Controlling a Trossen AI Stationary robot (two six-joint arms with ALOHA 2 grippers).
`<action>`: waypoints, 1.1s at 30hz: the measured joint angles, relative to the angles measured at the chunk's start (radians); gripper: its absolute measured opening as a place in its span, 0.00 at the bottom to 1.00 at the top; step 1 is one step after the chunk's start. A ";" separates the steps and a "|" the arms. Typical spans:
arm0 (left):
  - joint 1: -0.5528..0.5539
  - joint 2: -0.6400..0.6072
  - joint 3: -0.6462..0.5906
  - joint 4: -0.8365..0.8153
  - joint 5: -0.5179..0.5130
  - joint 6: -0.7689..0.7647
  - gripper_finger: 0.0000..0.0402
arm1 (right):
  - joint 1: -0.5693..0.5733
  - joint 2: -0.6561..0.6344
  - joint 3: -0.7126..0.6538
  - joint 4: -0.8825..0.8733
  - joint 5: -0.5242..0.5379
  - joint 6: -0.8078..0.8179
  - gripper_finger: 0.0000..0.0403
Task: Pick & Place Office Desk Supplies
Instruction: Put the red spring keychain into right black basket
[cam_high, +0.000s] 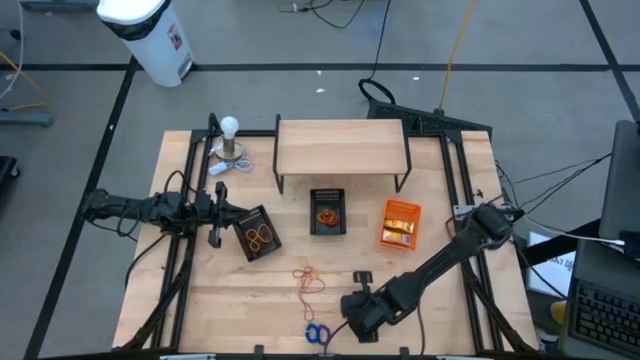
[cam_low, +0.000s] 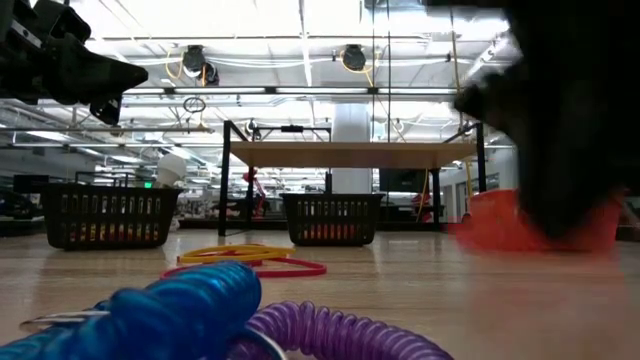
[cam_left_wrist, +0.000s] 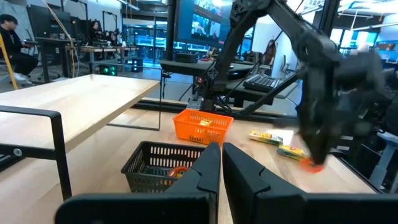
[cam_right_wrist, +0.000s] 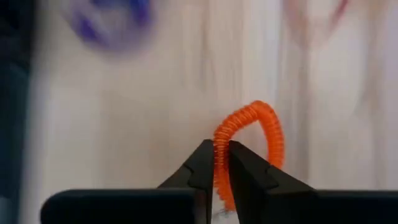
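The right gripper (cam_right_wrist: 221, 163) is down near the front edge of the table (cam_high: 440, 300), and its two fingers are pinched tight on one orange coiled ring (cam_right_wrist: 249, 146). The ring's loop arches up and out ahead of the fingertips, with one strand running down between them. Beyond the jaws, off to one side on the wood, sit a blue coiled ring (cam_high: 313, 331) and a purple coiled ring (cam_high: 322, 335), one of each, touching. Farther out from the jaws lies a loose tangle of rubber bands (cam_high: 309, 279); from the low view I make out yellow and red loops among them, but I cannot count them.

The left gripper (cam_left_wrist: 221, 163) hangs above the left side of the table with its fingers brought together and nothing between them. Just ahead of its jaws is one black mesh bin (cam_left_wrist: 163, 163) with something orange inside. Past that stands a single orange bin (cam_left_wrist: 202, 126) holding yellow packets. Beside the orange bin, on the bare wood, two yellow packets (cam_left_wrist: 273, 138) lie loose.

From above I count two black mesh bins, the second black mesh bin (cam_high: 257, 233) just beside the left gripper, holding orange bands. A low wooden shelf (cam_high: 340, 148) stands at the back, and one white bulb on a metal base (cam_high: 231, 140) is near the back left corner.
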 joint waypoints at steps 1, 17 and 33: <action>0.000 0.000 0.000 0.000 0.000 0.000 0.05 | 0.000 -0.030 0.003 0.012 0.020 -0.021 0.05; 0.000 0.000 0.000 0.001 -0.001 0.017 0.05 | 0.002 -0.501 -0.065 0.306 0.107 -0.488 0.01; 0.000 0.000 -0.001 0.016 -0.088 0.051 0.05 | -0.115 -1.111 -0.849 0.855 0.140 -0.535 0.01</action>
